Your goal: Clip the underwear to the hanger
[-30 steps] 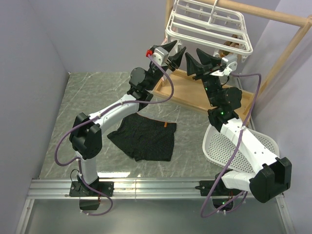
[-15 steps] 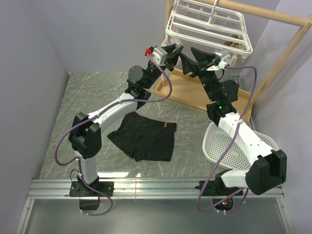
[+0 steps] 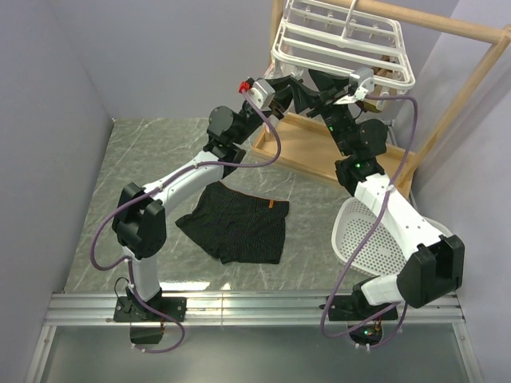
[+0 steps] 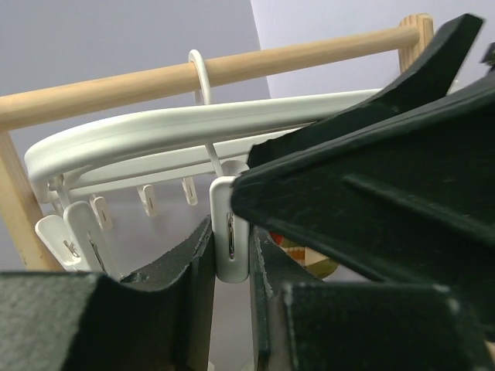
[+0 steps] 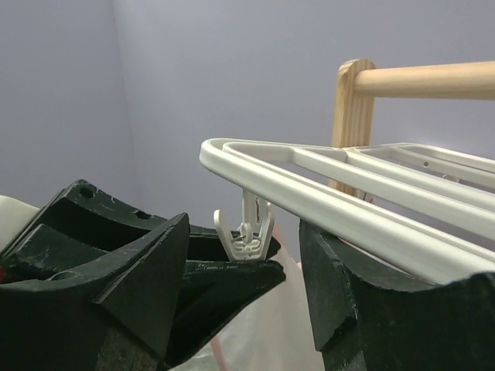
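1. My left pincer (image 4: 230, 241) is clamped on a clip (image 4: 224, 193) hanging under the hanger (image 3: 343, 48), at its left end.
2. My right pincer (image 5: 246, 232) stands apart and holds nothing. That same clip shows between its fingers, just under the hanger's rim.
3. The underwear (image 3: 238, 227) lies flat on the table (image 3: 136, 159), near the centre, well apart from both pincers.
4. A basket (image 3: 359, 239) sits to its right.

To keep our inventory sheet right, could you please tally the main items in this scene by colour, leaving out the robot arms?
Black: 1, the underwear
White: 2, the hanger and the basket
Wood-coloured: 1, the wooden frame
Total: 4
Anything small behind the hanger is too hidden to count.
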Motion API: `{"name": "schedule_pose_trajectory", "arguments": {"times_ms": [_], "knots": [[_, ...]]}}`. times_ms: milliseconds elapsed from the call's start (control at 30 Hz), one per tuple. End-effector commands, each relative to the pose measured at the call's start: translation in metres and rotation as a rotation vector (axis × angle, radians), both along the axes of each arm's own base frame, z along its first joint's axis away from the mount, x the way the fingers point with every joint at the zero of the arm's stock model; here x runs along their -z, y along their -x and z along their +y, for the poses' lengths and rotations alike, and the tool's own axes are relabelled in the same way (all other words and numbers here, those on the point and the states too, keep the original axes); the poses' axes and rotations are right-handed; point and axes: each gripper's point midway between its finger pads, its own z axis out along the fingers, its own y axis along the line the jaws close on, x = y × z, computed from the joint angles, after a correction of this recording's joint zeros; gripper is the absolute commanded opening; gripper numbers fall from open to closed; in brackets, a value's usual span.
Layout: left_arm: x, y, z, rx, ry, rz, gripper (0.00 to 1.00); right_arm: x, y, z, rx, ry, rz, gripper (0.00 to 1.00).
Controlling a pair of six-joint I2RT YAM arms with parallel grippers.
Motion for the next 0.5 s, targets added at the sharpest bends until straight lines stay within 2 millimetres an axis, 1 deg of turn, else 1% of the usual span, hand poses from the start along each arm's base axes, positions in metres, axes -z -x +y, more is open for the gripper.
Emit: {"name": "schedule_pose_trajectory", "arguments": {"times_ms": [0,233,367,467], "knots": [[-0.0123,0.0066,-0.0014,0.025,-0.003,-0.047,0.17,-0.0220,0.0010,-0.0017,-0.005,-0.027,-0.045,0.66],[-0.0108,0.0065,-0.0033,0.024,-0.015,-0.063,0.16,-0.0201,-0.0041,0.0014,-0.010,-0.030,-0.032,0.59],[-0.0092,0.0055,-0.0039,0.021,-0.019,-0.064,0.16,-0.0185,-0.0053,0.0010,-0.005,-0.030,-0.026,0.50],[-0.0086,0.0056,-0.0040,0.021,-0.019,-0.069,0.16,-0.0156,-0.0071,0.0009,-0.005,-0.027,-0.006,0.51]]}}
